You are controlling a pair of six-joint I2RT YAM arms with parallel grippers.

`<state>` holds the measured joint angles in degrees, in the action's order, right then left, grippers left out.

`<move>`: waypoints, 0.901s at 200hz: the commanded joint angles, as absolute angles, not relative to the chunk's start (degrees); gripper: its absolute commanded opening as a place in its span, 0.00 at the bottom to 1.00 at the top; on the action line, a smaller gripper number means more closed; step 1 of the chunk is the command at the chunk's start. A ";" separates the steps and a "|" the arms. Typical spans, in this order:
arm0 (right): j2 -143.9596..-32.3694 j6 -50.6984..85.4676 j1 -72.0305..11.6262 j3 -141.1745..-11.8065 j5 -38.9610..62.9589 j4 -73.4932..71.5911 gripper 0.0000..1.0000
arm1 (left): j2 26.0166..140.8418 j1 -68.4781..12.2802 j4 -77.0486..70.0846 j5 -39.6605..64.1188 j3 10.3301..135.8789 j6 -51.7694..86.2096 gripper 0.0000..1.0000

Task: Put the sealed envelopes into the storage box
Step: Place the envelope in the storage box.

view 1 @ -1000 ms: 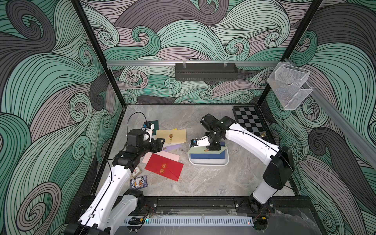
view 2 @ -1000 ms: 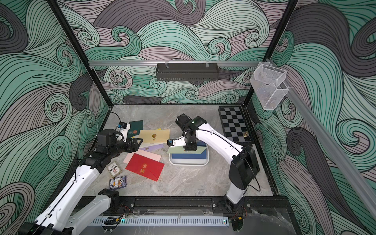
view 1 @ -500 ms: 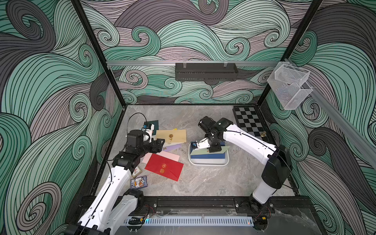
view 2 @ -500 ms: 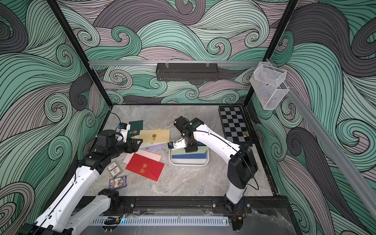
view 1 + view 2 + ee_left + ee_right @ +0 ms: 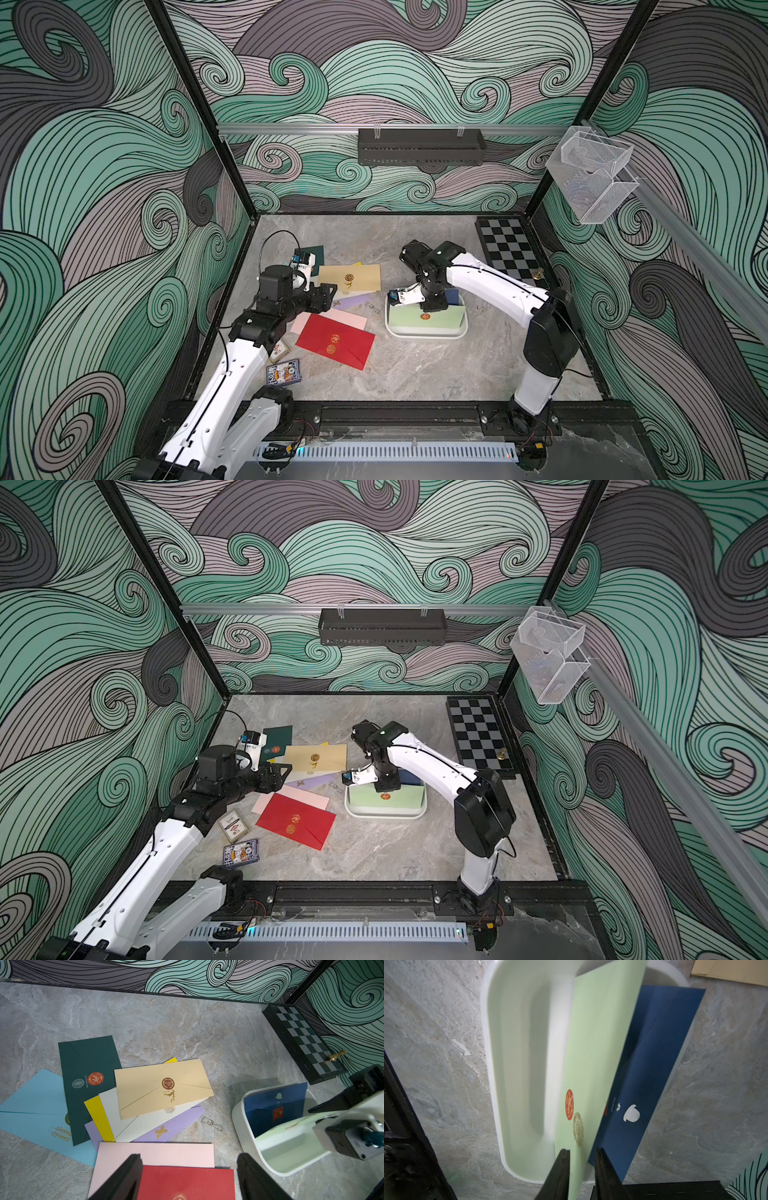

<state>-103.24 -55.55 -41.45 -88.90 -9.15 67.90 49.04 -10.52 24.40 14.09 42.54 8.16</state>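
The white storage box (image 5: 424, 334) (image 5: 384, 814) (image 5: 485, 1043) holds a dark blue envelope (image 5: 453, 297) (image 5: 654, 1064) and a pale green envelope (image 5: 428, 318) (image 5: 598, 1043), both on edge. My right gripper (image 5: 432, 307) (image 5: 581, 1150) hangs over the green one, open, with the top edge loose between its jaws. Left of the box lie sealed envelopes: red (image 5: 336, 340) (image 5: 187, 1182), pink (image 5: 158, 1154), cream (image 5: 351, 276) (image 5: 162, 1086), lilac (image 5: 178, 1124), dark green (image 5: 87, 1064), light blue (image 5: 37, 1105). My left gripper (image 5: 330, 291) (image 5: 190, 1159) hovers open over the red and pink ones.
A chessboard (image 5: 509, 253) with a gold pawn (image 5: 539, 273) lies at the back right. Two card packs (image 5: 284, 371) (image 5: 233, 825) sit near my left arm. A black shelf (image 5: 420, 146) and clear mesh baskets (image 5: 592, 174) hang on the walls.
My right gripper's jaws have parted from shut and the pale green envelope has tipped up onto its edge in the box. The left arm has not moved.
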 commanded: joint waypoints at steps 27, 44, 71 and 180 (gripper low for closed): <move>-104.59 -53.65 -42.11 -91.80 -9.58 67.25 0.28 | 50.26 -10.28 23.73 14.94 42.98 8.36 0.76; -104.59 -51.07 -41.75 -92.96 -11.22 64.87 0.29 | 50.75 -10.28 23.70 14.24 43.20 9.88 0.76; -104.11 -42.35 -39.87 -97.64 -9.35 60.84 0.44 | 54.17 -10.28 26.00 12.34 45.68 14.34 0.76; -120.50 7.87 -25.93 -114.25 21.16 51.61 0.67 | 102.78 -9.61 33.04 10.27 72.87 27.23 0.52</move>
<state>-116.03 -2.72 -25.26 -111.42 11.92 52.60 98.28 -10.37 30.30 14.59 68.23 25.63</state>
